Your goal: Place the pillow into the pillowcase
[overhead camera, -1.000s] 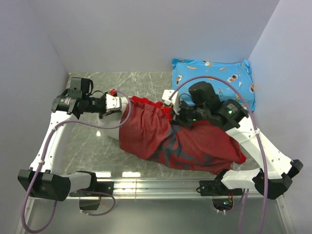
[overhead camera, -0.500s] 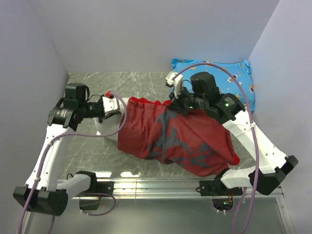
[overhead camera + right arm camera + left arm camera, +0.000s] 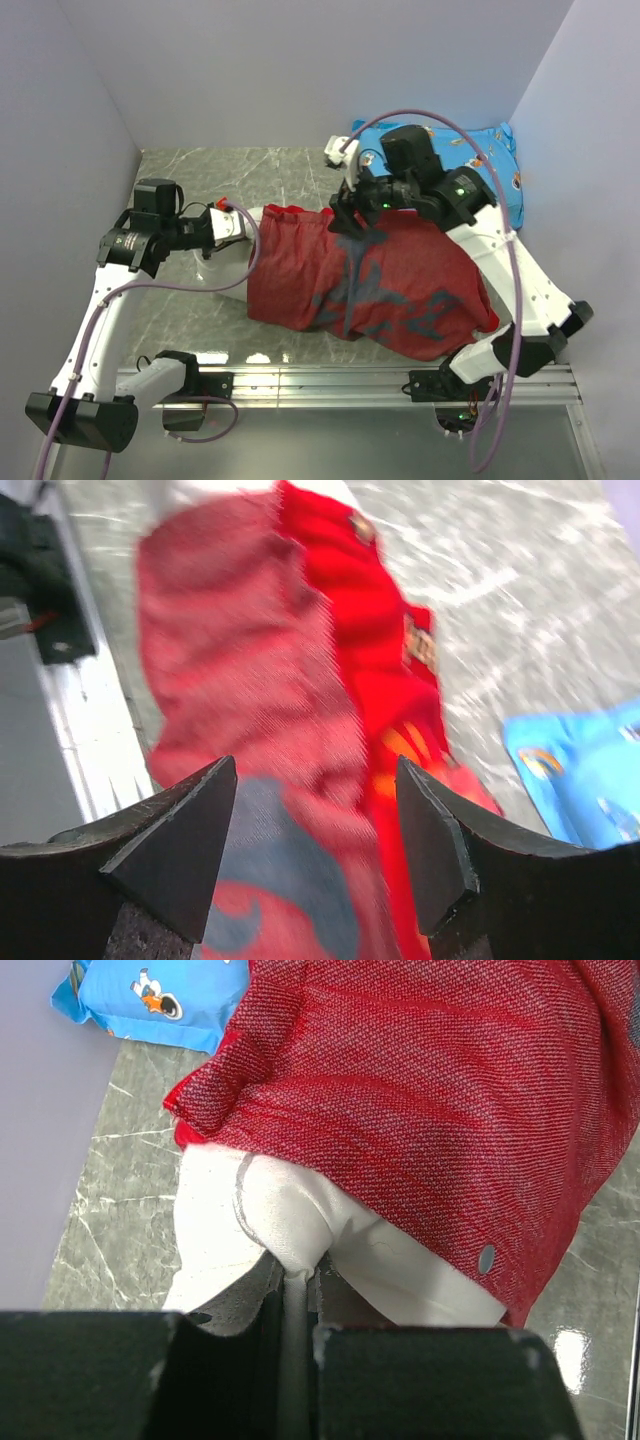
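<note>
At near edge, metal rail (image 3: 330, 380); beyond it grey marble table (image 3: 190, 320), pale walls (image 3: 300, 70). I see left gripper (image 3: 297, 1300) pinching pillow (image 3: 290, 1220) corner, the rest inside pillowcase (image 3: 400, 290) mid-table. Right gripper (image 3: 312, 770) spread, empty, higher and further left than a second ago. Blue pillow (image 3: 497, 152) far right.

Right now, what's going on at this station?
Two arms are getting a white pillow into a red pillowcase. The left gripper is shut on a pinch of the pillow's exposed end. The pillowcase covers the rest, and only that end sticks out of the opening. The right gripper is open above the pillowcase, holding nothing. A blue print pillow lies at the back right.
</note>
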Controlling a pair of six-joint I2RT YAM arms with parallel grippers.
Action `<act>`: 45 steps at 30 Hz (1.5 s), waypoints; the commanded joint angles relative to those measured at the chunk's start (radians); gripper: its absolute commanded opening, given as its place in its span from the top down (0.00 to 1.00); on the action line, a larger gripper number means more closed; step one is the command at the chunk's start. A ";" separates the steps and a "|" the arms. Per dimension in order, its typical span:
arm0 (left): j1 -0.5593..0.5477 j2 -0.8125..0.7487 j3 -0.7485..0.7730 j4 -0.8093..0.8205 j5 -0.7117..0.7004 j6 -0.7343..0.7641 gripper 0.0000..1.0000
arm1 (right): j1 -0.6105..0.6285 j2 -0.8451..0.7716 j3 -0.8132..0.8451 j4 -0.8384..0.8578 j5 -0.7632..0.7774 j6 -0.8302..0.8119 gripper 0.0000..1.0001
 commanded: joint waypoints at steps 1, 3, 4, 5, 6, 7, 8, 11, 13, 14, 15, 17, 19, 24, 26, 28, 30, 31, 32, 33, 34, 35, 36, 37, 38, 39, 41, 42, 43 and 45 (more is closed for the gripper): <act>-0.011 0.017 0.029 0.018 0.065 0.023 1.00 | 0.022 0.087 0.012 -0.012 -0.050 -0.027 0.29; -0.011 0.025 0.040 0.011 0.070 0.035 1.00 | 0.026 0.110 0.010 -0.054 -0.056 -0.088 0.31; -0.011 0.029 0.042 0.010 0.070 0.037 1.00 | 0.026 0.131 0.018 -0.075 -0.058 -0.104 0.32; -0.011 0.031 0.045 0.008 0.072 0.040 1.00 | 0.028 0.142 0.024 -0.119 -0.058 -0.118 0.36; -0.011 0.034 0.045 0.010 0.073 0.046 1.00 | 0.026 0.150 0.028 -0.143 -0.059 -0.132 0.38; -0.011 0.036 0.046 0.010 0.075 0.047 1.00 | 0.026 0.155 0.030 -0.164 -0.058 -0.162 0.46; -0.011 0.037 0.046 0.013 0.076 0.047 1.00 | 0.025 0.152 0.024 -0.181 -0.059 -0.170 0.51; -0.011 0.039 0.039 0.044 0.085 0.034 1.00 | 0.041 0.126 -0.016 -0.093 -0.093 -0.138 0.79; -0.011 0.039 0.031 0.076 0.092 0.008 1.00 | 0.071 0.135 -0.004 -0.027 -0.110 -0.075 0.94; -0.012 0.040 0.029 0.085 0.101 0.002 1.00 | 0.106 0.145 0.014 0.030 -0.115 -0.054 0.97; -0.015 0.042 0.026 0.094 0.104 -0.012 1.00 | 0.127 0.161 0.033 0.064 -0.116 -0.031 0.98; -0.027 0.051 0.025 0.126 0.114 -0.032 1.00 | 0.152 0.208 0.086 0.174 -0.133 0.069 1.00; -0.040 0.058 0.026 0.157 0.119 -0.074 1.00 | 0.180 0.257 0.125 0.253 -0.133 0.171 1.00; -0.077 0.063 0.028 0.246 0.130 -0.164 0.99 | 0.189 0.339 0.229 0.478 -0.086 0.366 1.00; -0.081 0.052 0.020 0.258 0.128 -0.179 1.00 | 0.187 0.362 0.263 0.542 -0.009 0.429 1.00; -0.081 0.033 0.003 0.263 0.121 -0.192 1.00 | 0.183 0.359 0.284 0.575 0.057 0.457 1.00; -0.081 0.017 -0.013 0.246 0.115 -0.187 1.00 | 0.174 0.346 0.286 0.586 0.109 0.457 1.00; -0.081 0.002 -0.020 0.237 0.104 -0.181 1.00 | 0.169 0.327 0.271 0.583 0.108 0.451 0.98; -0.081 -0.004 -0.024 0.226 0.101 -0.173 1.00 | 0.157 0.316 0.260 0.563 0.097 0.444 0.98; -0.081 -0.012 -0.035 0.219 0.098 -0.158 1.00 | 0.154 0.307 0.251 0.546 0.082 0.421 0.99; -0.081 -0.024 -0.041 0.205 0.095 -0.152 1.00 | 0.152 0.290 0.225 0.529 0.079 0.410 1.00; -0.081 -0.030 -0.047 0.205 0.092 -0.149 1.00 | 0.151 0.280 0.214 0.499 0.071 0.398 1.00; -0.081 -0.035 -0.058 0.205 0.090 -0.149 1.00 | 0.151 0.274 0.194 0.488 0.062 0.381 1.00; -0.081 -0.044 -0.061 0.200 0.088 -0.147 1.00 | 0.149 0.256 0.183 0.483 0.057 0.378 1.00; -0.081 -0.044 -0.064 0.196 0.090 -0.137 1.00 | 0.149 0.248 0.177 0.475 0.059 0.378 1.00; -0.081 -0.047 -0.066 0.189 0.090 -0.134 1.00 | 0.147 0.241 0.173 0.472 0.066 0.378 0.97; -0.080 -0.046 -0.064 0.185 0.092 -0.124 1.00 | 0.141 0.233 0.179 0.452 0.069 0.378 0.92; -0.080 -0.044 -0.063 0.183 0.092 -0.118 1.00 | 0.140 0.234 0.194 0.439 0.073 0.352 0.92; -0.080 -0.041 -0.061 0.183 0.092 -0.117 1.00 | 0.138 0.239 0.203 0.414 0.074 0.348 0.91; -0.080 -0.037 -0.053 0.186 0.098 -0.109 1.00 | 0.131 0.250 0.223 0.376 0.076 0.336 0.91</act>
